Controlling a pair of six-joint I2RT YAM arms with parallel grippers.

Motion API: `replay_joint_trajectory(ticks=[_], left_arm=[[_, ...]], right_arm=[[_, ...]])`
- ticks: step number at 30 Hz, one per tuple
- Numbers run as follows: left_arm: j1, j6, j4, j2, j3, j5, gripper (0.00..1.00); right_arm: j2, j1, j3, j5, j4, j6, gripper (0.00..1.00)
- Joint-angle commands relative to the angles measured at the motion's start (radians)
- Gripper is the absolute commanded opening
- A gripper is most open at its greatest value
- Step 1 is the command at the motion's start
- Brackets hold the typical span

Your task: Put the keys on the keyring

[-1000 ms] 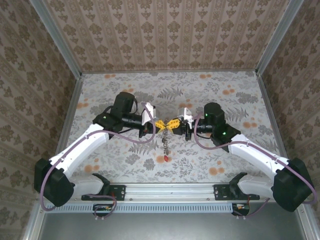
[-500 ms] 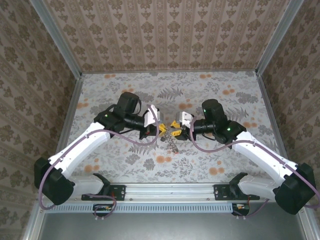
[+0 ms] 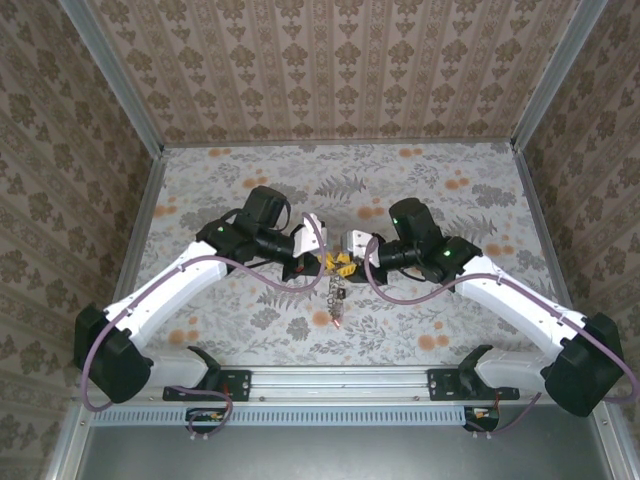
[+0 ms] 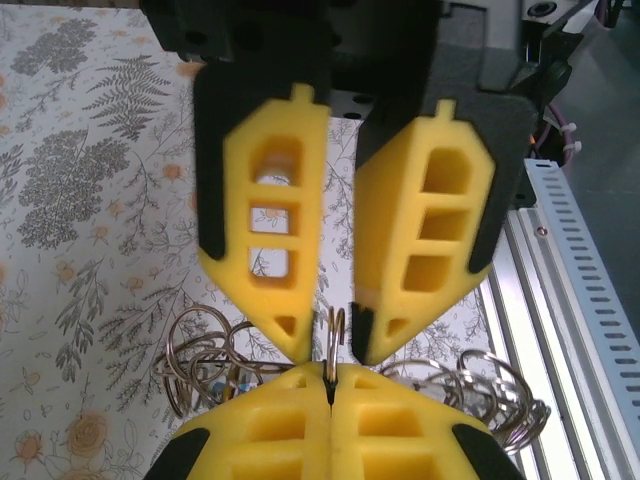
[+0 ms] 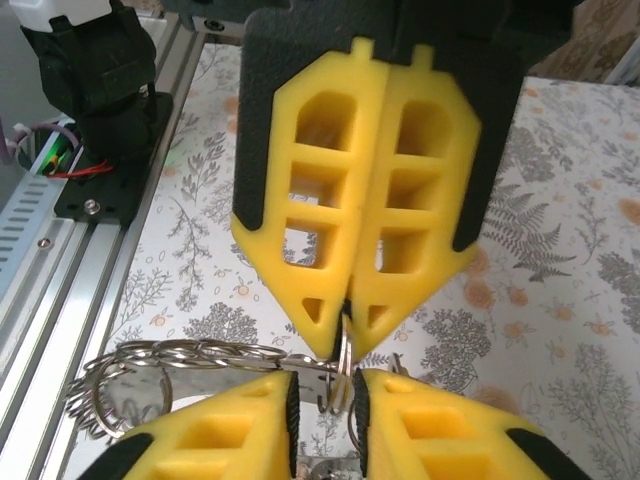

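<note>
The keyring [image 4: 338, 330] is a thin silvery split ring seen edge-on, and my left gripper [image 4: 329, 372] is shut on its rim. My right gripper [image 5: 328, 378] faces it tip to tip, its jaws a little apart with the keyring [image 5: 343, 365] standing loose between the pads. In the top view both grippers meet above mid-table, the left gripper [image 3: 325, 262] and the right gripper [image 3: 349, 262]. A chain of linked metal rings [image 3: 335, 293] hangs below them, ending in a red-headed key [image 3: 336, 318]. Other keys are too small to make out.
Loops of the ring chain [image 5: 190, 352] spread sideways from the held ring, with more loops [image 4: 490, 375] beside the left fingers. The aluminium rail [image 3: 330, 380] runs along the near edge. Patterned walls [image 3: 330, 70] enclose the flowered table [image 3: 450, 190].
Both grippers have drifted toward the near edge. The right arm's wrist has swung left. The hanging chain with the red key dangles below them again.
</note>
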Motion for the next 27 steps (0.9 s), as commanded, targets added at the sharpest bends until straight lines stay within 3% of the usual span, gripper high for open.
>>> replay_joint_trajectory(ticks=[1, 3, 5, 6, 7, 8, 16, 22, 27], left_arm=[[-0.007, 0.017, -0.004, 0.005, 0.042, 0.037, 0.00], [-0.007, 0.014, -0.003, 0.004, 0.041, 0.037, 0.00], [-0.007, 0.013, -0.001, 0.000, 0.037, 0.035, 0.00], [-0.004, 0.008, 0.003, -0.004, 0.031, 0.031, 0.05], [-0.002, 0.003, 0.007, -0.012, 0.022, 0.031, 0.19], [0.001, 0.006, 0.005, -0.022, 0.009, 0.039, 0.26], [0.025, -0.155, 0.283, -0.219, -0.273, 0.053, 0.43], [0.009, -0.222, 0.365, -0.299, -0.375, -0.100, 0.51], [-0.082, -0.192, 0.545, -0.327, -0.451, -0.236, 0.57]], right_arm=[[0.014, 0.014, 0.038, 0.020, -0.025, -0.009, 0.13], [0.016, 0.015, 0.042, 0.021, -0.021, -0.002, 0.03], [0.013, 0.015, 0.044, 0.028, -0.022, 0.000, 0.00], [0.007, 0.015, 0.040, 0.029, -0.021, 0.001, 0.00], [-0.002, 0.012, 0.034, 0.029, -0.012, 0.004, 0.00], [-0.013, 0.008, 0.025, 0.026, 0.003, 0.007, 0.00], [-0.097, -0.025, -0.076, -0.075, 0.170, 0.046, 0.00], [-0.107, -0.030, -0.101, -0.122, 0.232, 0.062, 0.00], [-0.108, -0.033, -0.122, -0.150, 0.300, 0.086, 0.00]])
